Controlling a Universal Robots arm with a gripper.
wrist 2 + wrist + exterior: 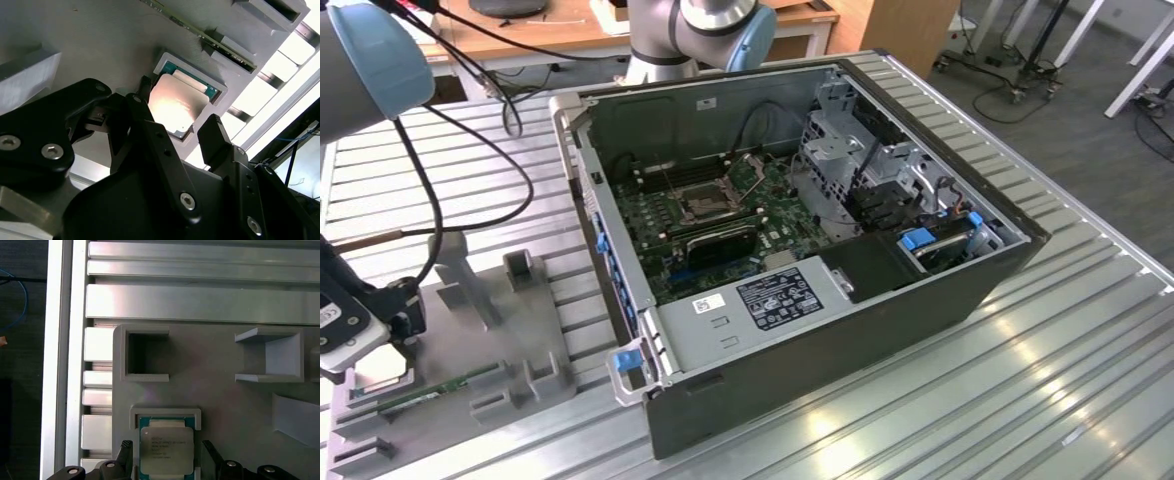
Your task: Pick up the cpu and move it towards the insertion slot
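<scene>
**Claw open over cpu, chip seated in its nest**

Black two-finger gripper point(177, 127) sits low over the cpu point(176, 106) — a small flat square chip with a silvery-beige metal face and a pale rim on a green edge. The fingers point(126, 454) are apart, one on each side of the chip. In the first wrist view both tips stand clear of its edges, so nothing is clamped.

The cpu lies flat in a square recess of the grey plastic fixture plate point(215, 355), which rests on the slatted aluminium table point(1014, 380). A long green memory stick point(210, 41) stands on edge in the same plate, near the cpu's recess.

In the exterior view the plate is at the exterior view's left, outside the open dark computer case point(854, 335). The insertion slot point(707, 203) — a square silver-framed socket with a dark centre — sits on the green motherboard point(640, 215) inside the case, well apart from the cpu.
</scene>
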